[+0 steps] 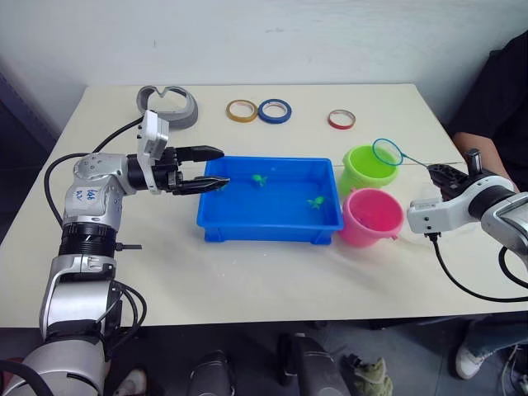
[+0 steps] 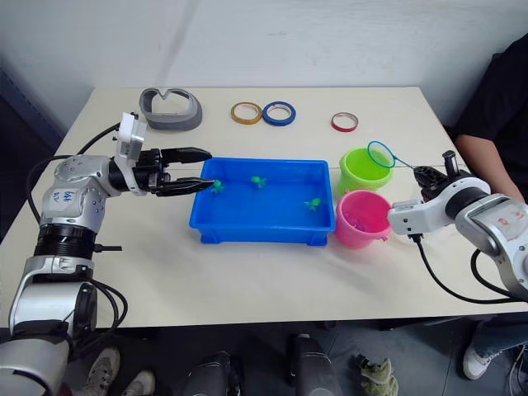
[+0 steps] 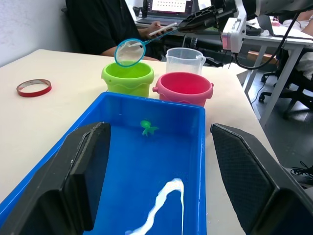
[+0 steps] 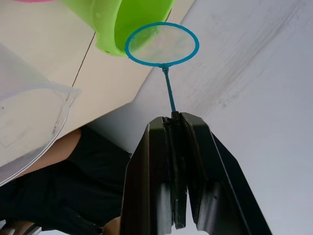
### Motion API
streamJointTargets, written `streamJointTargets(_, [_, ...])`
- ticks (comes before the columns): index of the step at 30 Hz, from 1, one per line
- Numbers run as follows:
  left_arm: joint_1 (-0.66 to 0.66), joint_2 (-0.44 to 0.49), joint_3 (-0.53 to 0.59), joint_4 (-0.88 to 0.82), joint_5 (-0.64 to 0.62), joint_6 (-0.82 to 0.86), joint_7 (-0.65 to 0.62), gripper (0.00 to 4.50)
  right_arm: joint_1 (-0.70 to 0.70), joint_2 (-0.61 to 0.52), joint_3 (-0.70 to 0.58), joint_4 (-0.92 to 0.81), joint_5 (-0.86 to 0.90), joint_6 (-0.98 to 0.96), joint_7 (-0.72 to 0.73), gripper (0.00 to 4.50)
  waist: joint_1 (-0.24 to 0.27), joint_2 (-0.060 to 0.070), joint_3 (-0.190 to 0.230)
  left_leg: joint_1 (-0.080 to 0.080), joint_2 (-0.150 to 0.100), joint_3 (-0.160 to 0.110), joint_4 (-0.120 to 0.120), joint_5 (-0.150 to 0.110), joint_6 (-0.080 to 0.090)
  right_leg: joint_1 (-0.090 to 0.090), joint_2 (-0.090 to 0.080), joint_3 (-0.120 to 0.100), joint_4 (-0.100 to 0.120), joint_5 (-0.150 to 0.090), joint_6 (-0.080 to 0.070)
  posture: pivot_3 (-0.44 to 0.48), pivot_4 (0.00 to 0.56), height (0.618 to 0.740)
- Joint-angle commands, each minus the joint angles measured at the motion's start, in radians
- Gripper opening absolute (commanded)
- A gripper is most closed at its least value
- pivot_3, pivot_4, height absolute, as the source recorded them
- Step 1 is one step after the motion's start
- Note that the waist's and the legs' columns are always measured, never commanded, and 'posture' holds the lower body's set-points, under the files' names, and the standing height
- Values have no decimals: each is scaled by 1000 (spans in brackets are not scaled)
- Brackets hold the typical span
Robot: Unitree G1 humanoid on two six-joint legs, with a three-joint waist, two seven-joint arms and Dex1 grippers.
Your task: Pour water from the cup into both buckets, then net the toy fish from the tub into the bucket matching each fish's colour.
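Left eye view: net (image 1: 386, 152) gripped by right fingers (image 4: 176, 128) over green bucket (image 1: 368, 167).
Left fingers (image 1: 221, 167) held open at tub (image 1: 216, 216); green fish (image 1: 315, 201) judged next to be scooped.

Tub (image 1: 216, 216) glossy bright blue plastic, smooth walls, wet sheen inside. Green bucket (image 1: 363, 169) and pink bucket (image 1: 368, 219) smooth shiny plastic. Cup (image 3: 184, 59) clear thin plastic. Net (image 4: 162, 44) fine translucent mesh on a blue plastic hoop, thin handle. Table (image 1: 247, 280) matt cream laminate. Left gripper's fingers (image 3: 83, 181) matt black, finely textured pads
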Motion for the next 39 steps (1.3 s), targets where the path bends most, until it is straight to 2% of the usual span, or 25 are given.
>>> streamJointTargets(1, [-8,23,24,-14,-6,-6,-5,3602,-48,15,-125,-82,117,34,83,0,0,0,0,0,0,0,0,0,0,0,0,0,0,0,0,0,150,727])
streamJointTargets(7, [-5,53,35,-19,-12,4,-10,3602,-155,40,-126,-150,243,-3,183,0,0,1,0,1,0,0,0,0,0,0,1,-1,1,0,0,0,150,727])
streamJointTargets(12, [5,66,42,-37,-16,14,-1,3602,-173,69,-53,-163,293,-107,237,0,2,0,0,0,0,-1,0,0,0,0,0,-1,0,0,0,0,150,727])
streamJointTargets(21, [60,72,63,-110,-32,41,22,3602,-233,127,95,-26,158,-337,187,0,0,0,0,0,0,-1,1,0,0,0,0,-1,1,0,0,0,150,727])
streamJointTargets(31, [113,79,81,-183,-48,77,47,3602,-345,202,207,162,-85,-458,60,0,-2,1,0,2,0,1,1,0,0,0,0,0,2,0,0,0,150,727])
streamJointTargets(39, [136,89,86,-222,-61,100,59,3602,-345,214,248,187,-132,-518,67,0,-2,1,0,2,0,1,1,0,0,0,0,1,3,0,-1,0,150,727])
